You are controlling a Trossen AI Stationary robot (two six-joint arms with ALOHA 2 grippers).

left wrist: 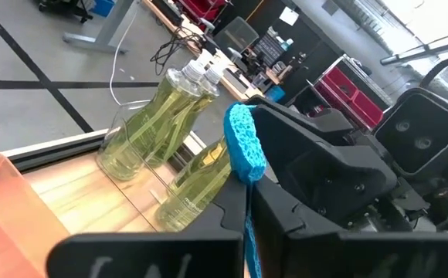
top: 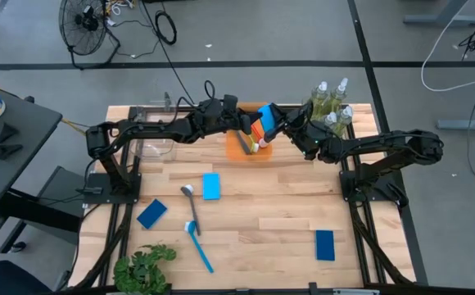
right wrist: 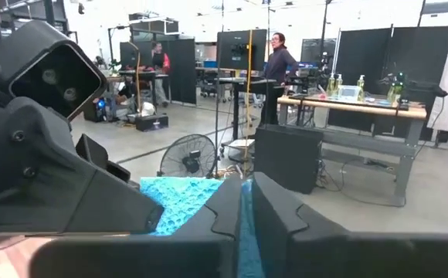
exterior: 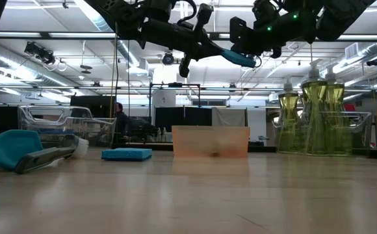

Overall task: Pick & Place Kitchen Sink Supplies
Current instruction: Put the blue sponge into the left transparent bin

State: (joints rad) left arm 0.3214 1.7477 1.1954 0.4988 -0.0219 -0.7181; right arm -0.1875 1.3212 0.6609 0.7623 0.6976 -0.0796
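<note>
A light-blue sponge (top: 266, 113) is held in the air over the orange tray (top: 236, 152), between both grippers. My left gripper (top: 251, 124) reaches it from the table's left, and my right gripper (top: 277, 123) from the right. Each is shut on it. In the low view the sponge (exterior: 239, 58) hangs high above the tray (exterior: 211, 142). Pump bottles (top: 332, 105) stand in a clear bin at the far right. Three more sponges (top: 211, 186) (top: 151, 214) (top: 325, 244) and two brushes (top: 190, 201) (top: 200, 250) lie flat on the table. My left gripper pinches the sponge between its two fingers; a thin blue edge (left wrist: 249, 232) shows between them and the rest (left wrist: 243, 147) sticks out past them. The sponge is lifted clear. My right gripper pinches the sponge's other end edge-on (right wrist: 245, 232) between its two fingers, coming from the table's right. The sponge's rough face (right wrist: 179, 202) runs on toward the left gripper.
A dark brush (top: 246, 145) lies in the orange tray. Another clear bin (top: 151, 135) sits at the far left, and a leafy plant (top: 143, 266) at the near left edge. People stand in the room beyond the table.
</note>
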